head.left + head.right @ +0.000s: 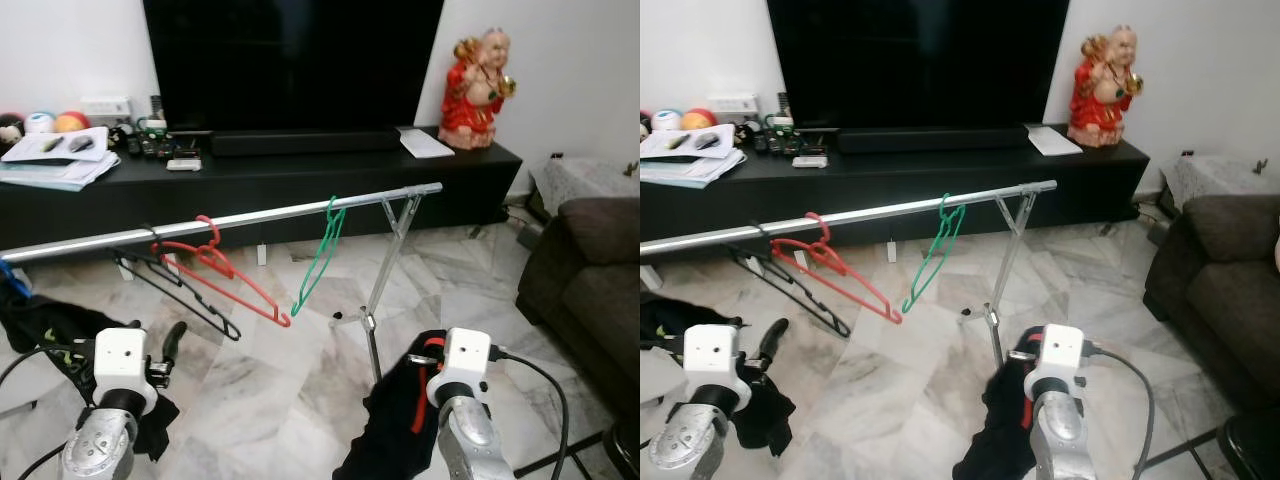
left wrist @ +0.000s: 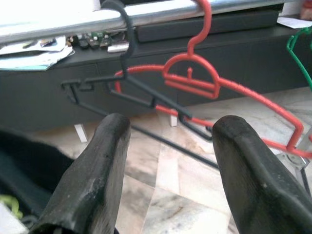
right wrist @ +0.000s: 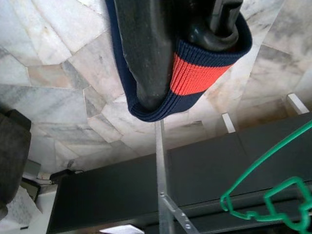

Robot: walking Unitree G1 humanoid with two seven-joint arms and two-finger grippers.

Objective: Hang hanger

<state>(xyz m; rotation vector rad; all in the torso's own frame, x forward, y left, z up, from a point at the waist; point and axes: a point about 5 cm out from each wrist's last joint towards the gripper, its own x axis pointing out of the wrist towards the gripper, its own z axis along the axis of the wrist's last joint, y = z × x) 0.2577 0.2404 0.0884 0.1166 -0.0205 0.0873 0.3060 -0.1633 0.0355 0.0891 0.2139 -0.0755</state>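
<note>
A silver rail (image 1: 260,215) runs across in front of me on an X-shaped stand (image 1: 385,270). From left to right, a black hanger (image 1: 175,285), a red hanger (image 1: 225,272) and a green hanger (image 1: 322,252) hang on it. My left gripper (image 2: 170,129) is open and holds nothing. It is below and just short of the black hanger (image 2: 131,92) and the red hanger (image 2: 195,78). My right gripper (image 3: 183,68) is low, right of the stand, and shut on a dark garment (image 1: 405,420). The garment's navy cuff with a red band (image 3: 195,73) wraps its fingers.
A black TV console (image 1: 300,180) with a TV, papers (image 1: 60,160) and a red figurine (image 1: 480,90) stands behind the rail. A brown sofa (image 1: 590,290) is at the right. Dark clothing (image 1: 50,325) hangs from the rail at the left.
</note>
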